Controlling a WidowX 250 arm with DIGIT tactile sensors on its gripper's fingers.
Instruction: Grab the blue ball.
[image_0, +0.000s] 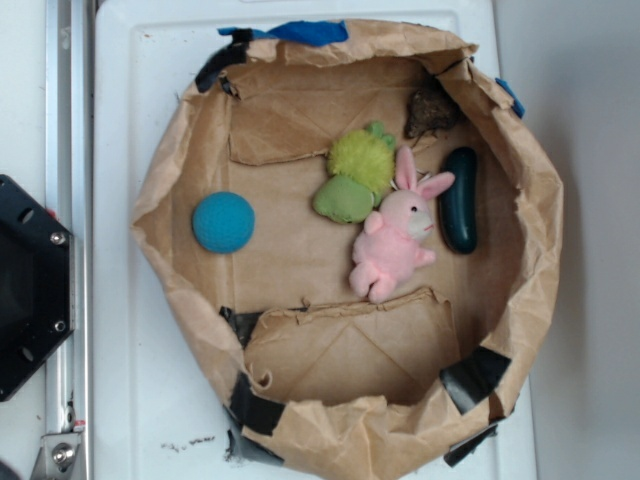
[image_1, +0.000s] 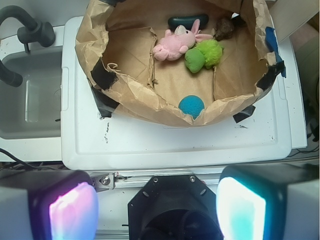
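Observation:
The blue ball (image_0: 223, 222) is a teal-blue dimpled ball lying on the paper floor at the left side of the brown paper basket (image_0: 160, 190). In the wrist view the blue ball (image_1: 191, 106) sits just behind the basket's near wall (image_1: 150, 102). My gripper (image_1: 157, 207) is open and empty, its two glowing pads wide apart at the bottom of the wrist view. It hangs high above the robot base, well short of the basket. The gripper does not show in the exterior view.
In the basket lie a green plush (image_0: 355, 180), a pink bunny (image_0: 395, 240), a dark green cucumber toy (image_0: 461, 200) and a brown lump (image_0: 432, 110). The black robot base (image_0: 25, 285) is at left. A sink (image_1: 30, 95) lies left of the white table (image_1: 175, 145).

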